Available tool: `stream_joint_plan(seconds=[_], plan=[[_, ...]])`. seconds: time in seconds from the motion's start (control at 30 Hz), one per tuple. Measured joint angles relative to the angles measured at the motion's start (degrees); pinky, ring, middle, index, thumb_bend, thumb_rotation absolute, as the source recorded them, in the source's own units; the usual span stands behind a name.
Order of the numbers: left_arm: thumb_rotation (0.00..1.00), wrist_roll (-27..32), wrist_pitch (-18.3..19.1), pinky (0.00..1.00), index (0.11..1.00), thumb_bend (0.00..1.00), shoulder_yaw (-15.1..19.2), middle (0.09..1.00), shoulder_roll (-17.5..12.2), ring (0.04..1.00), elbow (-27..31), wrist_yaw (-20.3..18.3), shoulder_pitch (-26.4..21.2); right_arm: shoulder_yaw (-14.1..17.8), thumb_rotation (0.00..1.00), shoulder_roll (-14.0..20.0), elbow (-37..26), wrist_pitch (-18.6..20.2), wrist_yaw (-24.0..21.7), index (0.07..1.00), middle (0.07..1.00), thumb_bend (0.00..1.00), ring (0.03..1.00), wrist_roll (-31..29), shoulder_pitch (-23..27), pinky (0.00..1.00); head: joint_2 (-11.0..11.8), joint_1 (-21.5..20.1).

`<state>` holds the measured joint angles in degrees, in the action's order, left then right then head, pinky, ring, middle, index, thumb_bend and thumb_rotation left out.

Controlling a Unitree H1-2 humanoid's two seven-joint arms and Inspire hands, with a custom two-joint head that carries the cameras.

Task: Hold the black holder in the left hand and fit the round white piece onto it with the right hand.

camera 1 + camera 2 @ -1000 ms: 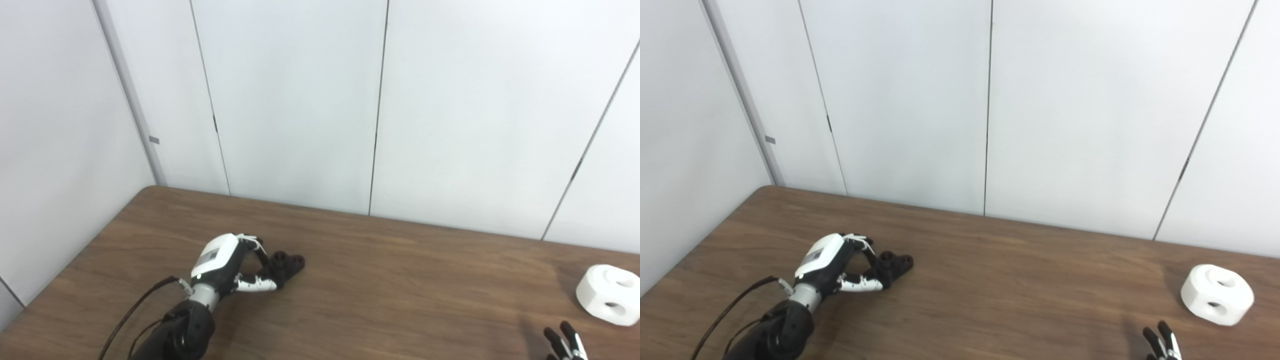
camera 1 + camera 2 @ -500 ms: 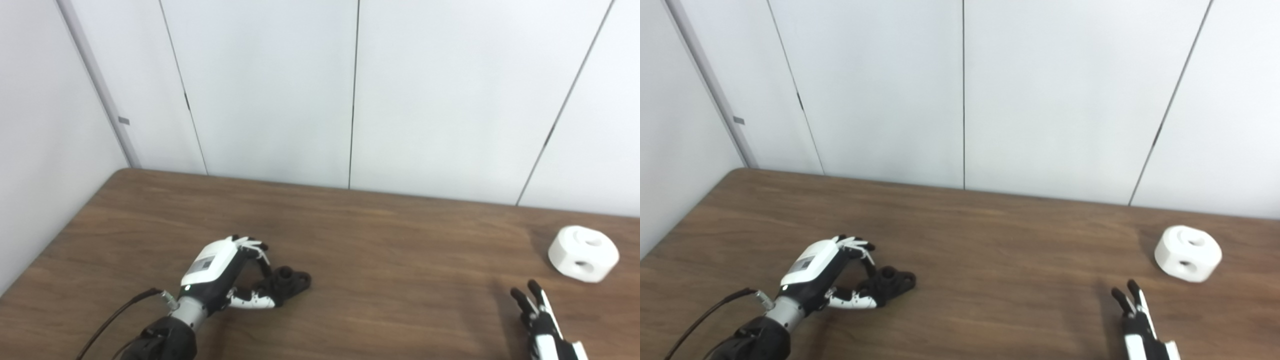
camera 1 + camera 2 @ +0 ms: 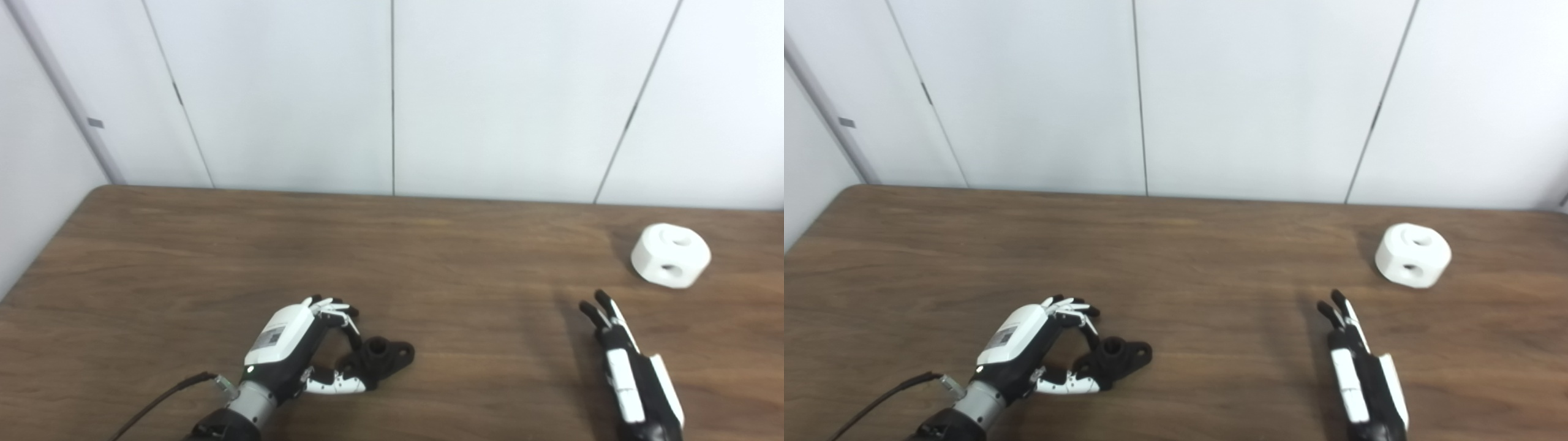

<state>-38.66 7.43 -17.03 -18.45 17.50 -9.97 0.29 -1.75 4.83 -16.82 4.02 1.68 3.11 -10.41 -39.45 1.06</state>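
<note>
The black holder (image 3: 383,356) is held in my left hand at the near left of the brown table. My left hand (image 3: 294,346) is curled around its near end, fingers arched over it and thumb (image 3: 335,385) against its side. The round white piece (image 3: 670,263), with a hole on top and one in its side, sits at the far right of the table. My right hand (image 3: 625,367) lies edge-on with fingers straight and apart, empty, nearer than the white piece and to its left, not touching it. Both also show in the right eye view: holder (image 3: 1118,355), white piece (image 3: 1412,255).
White wall panels (image 3: 392,92) stand right behind the table's far edge. A black cable (image 3: 159,401) runs from my left wrist toward the bottom edge. Bare tabletop lies between the two hands.
The whole picture has shifted, so the camera has moved; more of my right arm is in view. The hands keep about the same places relative to the holder and the white piece.
</note>
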Motion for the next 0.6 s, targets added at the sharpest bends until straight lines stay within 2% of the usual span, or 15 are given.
stream_joint_plan(seconds=[0.17,0.27,0.3,0.6], plan=[[0.06,-1.83,0.11,1.0,0.485,0.52,-2.4,0.827,2.29,0.922,1.75,-1.78,1.9,-0.82,1.0,-0.17,-1.05,1.37,0.25,0.953,0.914,0.56,0.961,0.06,-0.11,1.0,-1.85,-1.67],[0.06,-3.38,0.44,1.0,0.486,0.52,-4.01,0.834,2.38,0.926,3.75,-3.91,2.78,-1.12,1.0,-0.24,-2.29,2.49,0.31,0.951,0.915,0.56,0.953,0.23,-0.19,1.0,-2.83,-2.38],[0.06,-4.14,0.46,1.0,0.486,0.52,-4.64,0.833,2.51,0.925,3.99,-4.19,3.07,-1.13,1.0,-0.24,-2.79,2.54,0.38,0.951,0.914,0.57,0.954,0.32,-0.19,1.0,-4.39,-3.08],[0.06,-6.26,-0.18,1.0,0.485,0.52,-7.28,0.825,5.26,0.911,4.45,-3.73,4.74,-1.06,1.0,-0.24,-4.81,5.25,0.67,0.945,0.908,0.63,0.948,1.02,-0.19,1.0,-5.9,-3.0]])
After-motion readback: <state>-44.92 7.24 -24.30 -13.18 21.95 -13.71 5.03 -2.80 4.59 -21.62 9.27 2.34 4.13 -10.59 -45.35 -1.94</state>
